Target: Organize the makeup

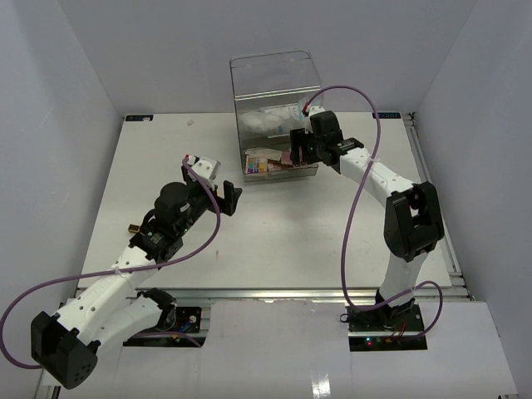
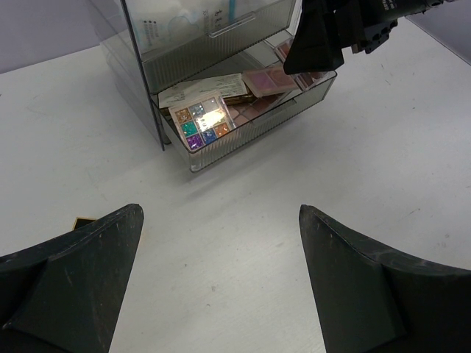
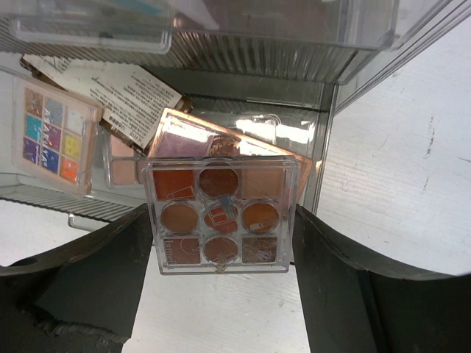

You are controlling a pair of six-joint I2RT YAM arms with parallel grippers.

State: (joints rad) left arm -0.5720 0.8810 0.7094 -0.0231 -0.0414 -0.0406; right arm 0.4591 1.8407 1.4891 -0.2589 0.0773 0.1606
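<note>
My right gripper [image 3: 222, 217] is shut on a clear eyeshadow palette [image 3: 221, 193] of brown and orange shades, held at the front of the open bottom drawer [image 2: 254, 136]. In that drawer lie a colourful eyeshadow palette [image 2: 202, 123], a printed white packet [image 3: 131, 94] and a pink palette [image 3: 193, 141]. In the top view the right gripper [image 1: 299, 151] sits at the drawer's right front. My left gripper [image 2: 219, 215] is open over bare table, short of the drawer, with nothing between its fingers. A small brown-edged item [image 2: 82, 220] lies on the table by the left finger.
The tall clear plastic drawer box [image 1: 274, 87] stands at the back middle of the table [image 1: 283, 241]. Its shut upper drawer [image 1: 270, 119] holds white items. The right arm [image 1: 391, 187] reaches in from the right. White walls close in the table.
</note>
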